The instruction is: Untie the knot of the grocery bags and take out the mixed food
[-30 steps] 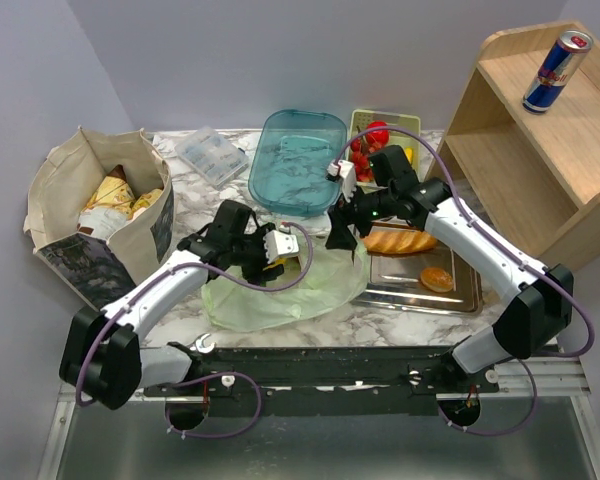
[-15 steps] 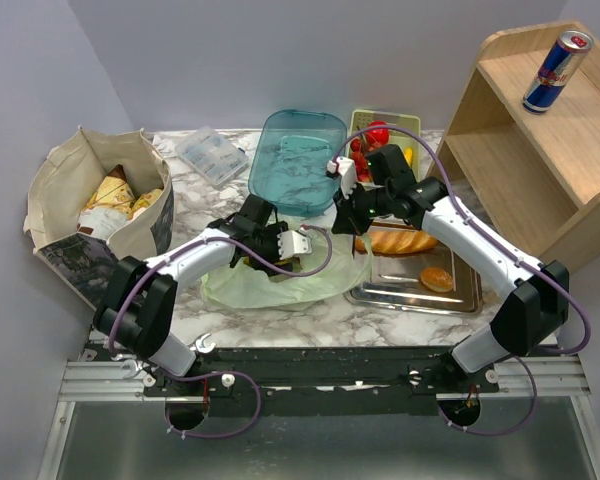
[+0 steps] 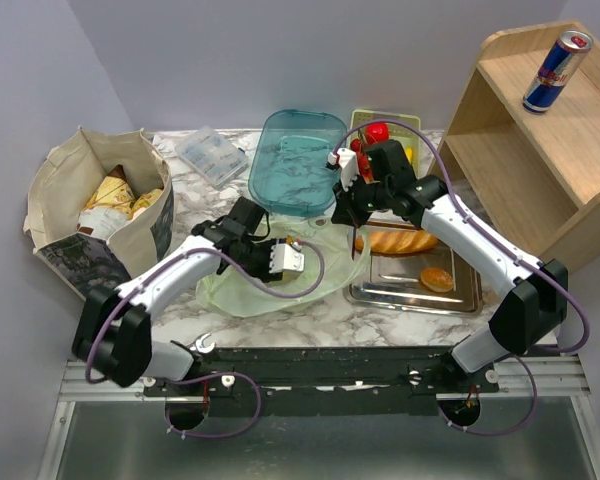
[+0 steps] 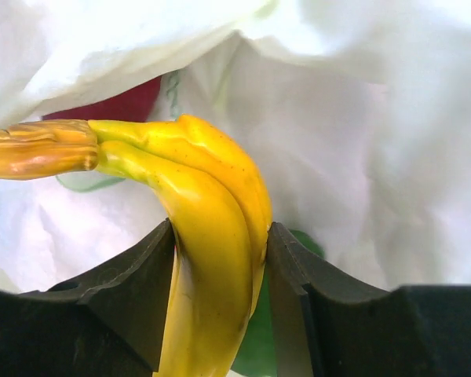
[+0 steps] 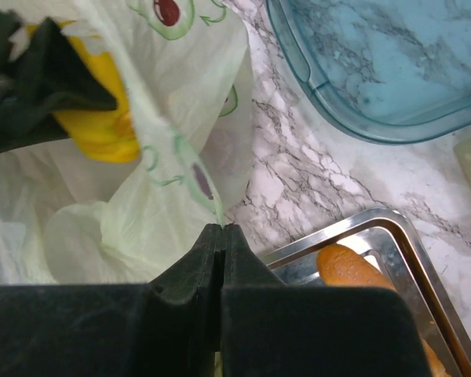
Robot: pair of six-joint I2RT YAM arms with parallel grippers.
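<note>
While your left claw (image 4: 220,229) reaches into the pale green bag (image 3: 280,293), look first to the far left. Well off to that claw's left, the beige canvas tote (image 3: 50,185) stands upright and open, with crisp bags (image 3: 115,195) showing in its mouth. Beyond the left claw, near the back of the marble table (image 3: 320,320), lies a clear plastic pack (image 3: 212,155).

Your left claw is clenched on the bananas (image 4: 208,181), with one finger pressed to each side of the pair. The brown stem end points away to the claw's left. Past the bananas, something dark red (image 4: 125,102) shows among the pale folds.

The green bag lies on the table between your two claws, its mouth open toward the right one. Your right claw (image 5: 221,229) is pinched tight on a thin fold of the bag's printed edge and holds that fabric lifted. From its wrist view, the bananas sit up and to the left, inside the bag. You cannot make out the knot in any view.

Just beyond the right claw rests a clear teal tub (image 3: 298,160). To its right, a steel tray (image 3: 465,298) carries the bread loaf (image 3: 400,241) and the bun (image 3: 437,279). Behind that arm, a yellow-green basket (image 3: 405,118) holds tomatoes (image 3: 360,162). Far right, the wooden shelf (image 3: 540,170) bears a drink can (image 3: 557,70).
</note>
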